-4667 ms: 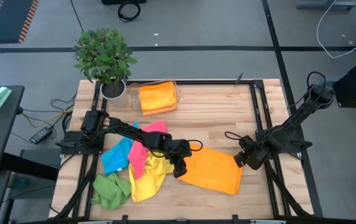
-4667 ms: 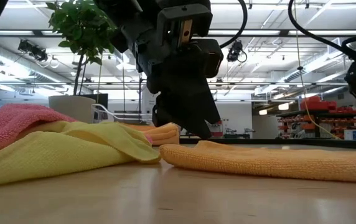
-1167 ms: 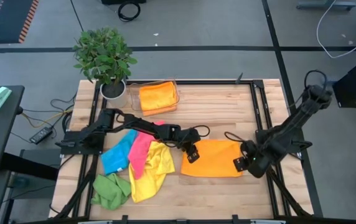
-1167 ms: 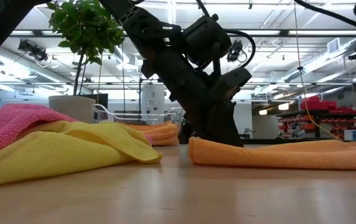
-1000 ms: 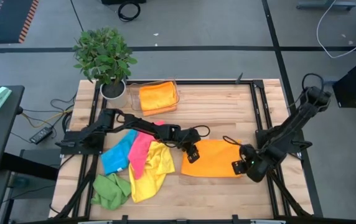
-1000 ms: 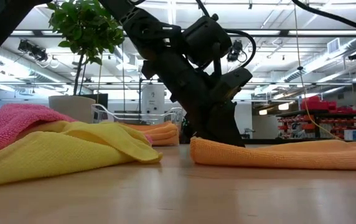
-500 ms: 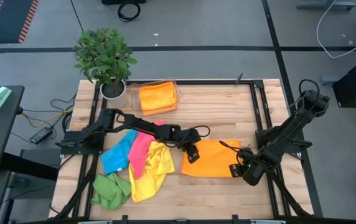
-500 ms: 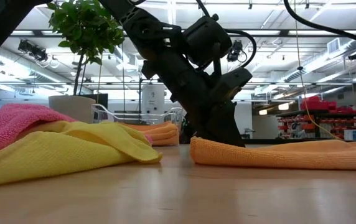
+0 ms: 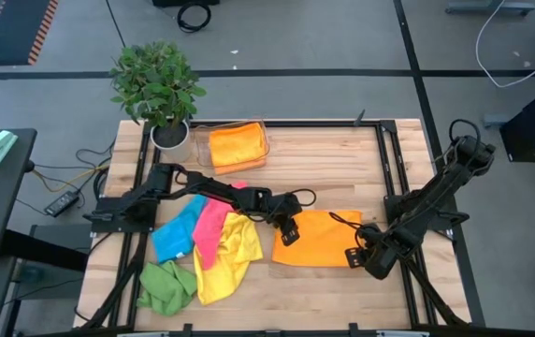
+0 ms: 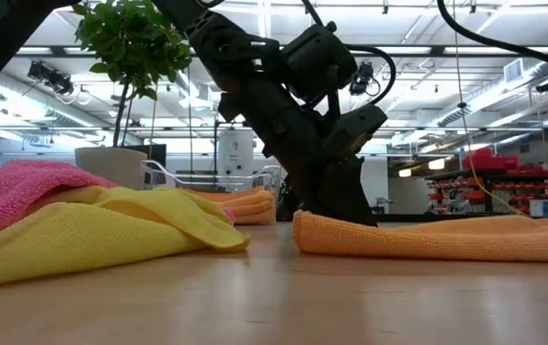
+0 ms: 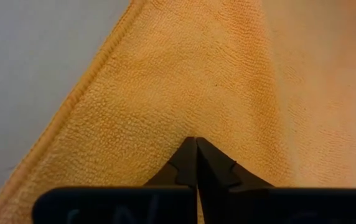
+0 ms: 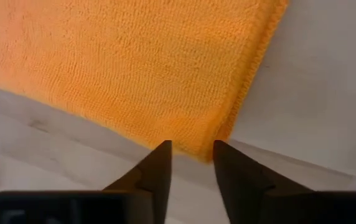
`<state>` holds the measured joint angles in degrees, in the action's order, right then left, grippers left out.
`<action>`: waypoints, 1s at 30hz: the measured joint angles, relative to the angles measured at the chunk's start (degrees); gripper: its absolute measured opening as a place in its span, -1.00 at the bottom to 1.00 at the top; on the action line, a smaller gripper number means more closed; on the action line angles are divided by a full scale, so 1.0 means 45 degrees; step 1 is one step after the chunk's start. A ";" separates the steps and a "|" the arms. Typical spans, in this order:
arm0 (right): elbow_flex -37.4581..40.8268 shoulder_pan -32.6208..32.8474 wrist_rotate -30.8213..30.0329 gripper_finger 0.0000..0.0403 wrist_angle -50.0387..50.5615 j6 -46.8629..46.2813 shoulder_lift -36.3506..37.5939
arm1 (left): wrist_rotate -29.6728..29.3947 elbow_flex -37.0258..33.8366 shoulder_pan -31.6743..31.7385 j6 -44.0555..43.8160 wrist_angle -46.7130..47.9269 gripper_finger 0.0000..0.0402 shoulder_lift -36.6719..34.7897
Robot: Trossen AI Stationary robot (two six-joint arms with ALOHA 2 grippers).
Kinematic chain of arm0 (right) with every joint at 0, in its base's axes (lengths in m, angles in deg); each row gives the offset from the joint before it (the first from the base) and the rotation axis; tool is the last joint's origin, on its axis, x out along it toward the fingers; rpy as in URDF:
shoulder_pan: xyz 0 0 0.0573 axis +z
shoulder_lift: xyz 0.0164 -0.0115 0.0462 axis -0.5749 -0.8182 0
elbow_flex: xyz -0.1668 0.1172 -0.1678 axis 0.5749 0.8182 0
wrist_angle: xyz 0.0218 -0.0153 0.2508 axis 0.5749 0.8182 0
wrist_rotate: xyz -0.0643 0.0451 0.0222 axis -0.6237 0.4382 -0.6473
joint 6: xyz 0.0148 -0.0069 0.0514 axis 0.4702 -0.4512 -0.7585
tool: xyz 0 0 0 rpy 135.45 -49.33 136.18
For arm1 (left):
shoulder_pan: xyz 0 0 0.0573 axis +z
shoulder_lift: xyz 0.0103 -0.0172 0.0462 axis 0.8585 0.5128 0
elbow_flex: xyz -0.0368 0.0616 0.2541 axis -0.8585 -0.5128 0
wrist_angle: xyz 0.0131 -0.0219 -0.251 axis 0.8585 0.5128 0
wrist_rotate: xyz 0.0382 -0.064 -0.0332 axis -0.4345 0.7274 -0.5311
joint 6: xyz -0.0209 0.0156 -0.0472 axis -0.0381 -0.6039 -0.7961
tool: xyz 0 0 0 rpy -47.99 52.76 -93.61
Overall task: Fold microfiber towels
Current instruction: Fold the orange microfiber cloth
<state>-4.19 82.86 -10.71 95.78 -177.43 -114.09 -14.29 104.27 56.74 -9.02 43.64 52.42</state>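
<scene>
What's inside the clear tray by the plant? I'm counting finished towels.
The clear tray holds a folded orange towel. From the low view it looks like a stack, but how many layers or towels lie beneath the top one is hidden.

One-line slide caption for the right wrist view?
Right pincer, fingers parted, poised at the corner of the folded orange microfiber towel on the table.

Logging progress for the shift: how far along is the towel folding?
Done: one folded orange towel sits in the clear tray. In hand: a second orange towel, doubled over; left pincer shut on top of it, right pincer open at a corner. Left: the blue, pink, yellow and green towels, heaped unfolded.
</scene>
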 joint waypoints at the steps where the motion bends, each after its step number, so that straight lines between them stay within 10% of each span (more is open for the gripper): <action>1: 0.0000 0.0000 0.0000 -0.44 -0.0072 0.0033 0.0000 | 0.0000 0.0000 0.0000 0.0088 0.0000 -0.97 0.0000; 10: 0.0000 0.0010 0.0011 -0.97 -0.0129 0.0571 0.0003 | 0.0005 0.0000 0.0073 0.0100 0.0001 -0.90 0.0000; 30: 0.0000 0.0695 0.1268 -0.97 -0.0177 0.0435 0.0034 | 0.0010 0.0005 0.0160 -0.0123 0.0097 -0.90 0.0000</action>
<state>-4.19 85.99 -5.01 94.99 -175.47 -113.93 -14.24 104.29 57.46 -9.57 44.08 52.42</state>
